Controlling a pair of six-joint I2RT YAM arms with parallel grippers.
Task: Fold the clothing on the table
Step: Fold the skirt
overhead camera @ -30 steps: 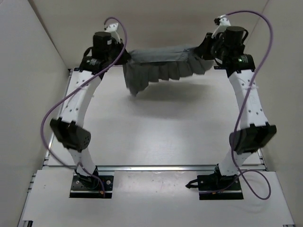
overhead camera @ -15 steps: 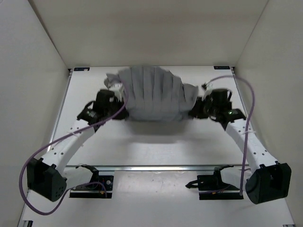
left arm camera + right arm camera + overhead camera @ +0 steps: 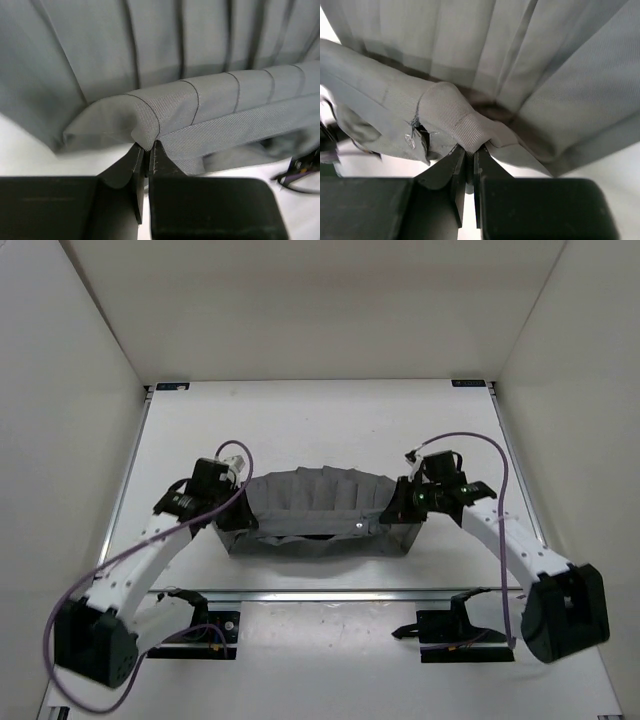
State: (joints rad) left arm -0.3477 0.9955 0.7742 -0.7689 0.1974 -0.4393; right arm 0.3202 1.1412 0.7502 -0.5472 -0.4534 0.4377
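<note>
Two arm bases (image 3: pixel 190 625) sit nearest, bolted just before a thin metal rail (image 3: pixel 330 594). Just beyond the rail lies the dark grey clothing (image 3: pixel 318 515), stretched in a wide band across the near part of the white bench (image 3: pixel 320 425). Its lower edge appears to rest on the surface, while a pleated upper layer arches between my wrists. My left gripper (image 3: pixel 234 506) is clamped on the clothing's left end; in the wrist view its fingers (image 3: pixel 136 170) pinch a rolled fold of fabric. My right gripper (image 3: pixel 397 508) is likewise closed on the right end, its fingers (image 3: pixel 457 170) nipping a thick ribbed seam. Farther on, the bench runs to the white back wall (image 3: pixel 300 310).
</note>
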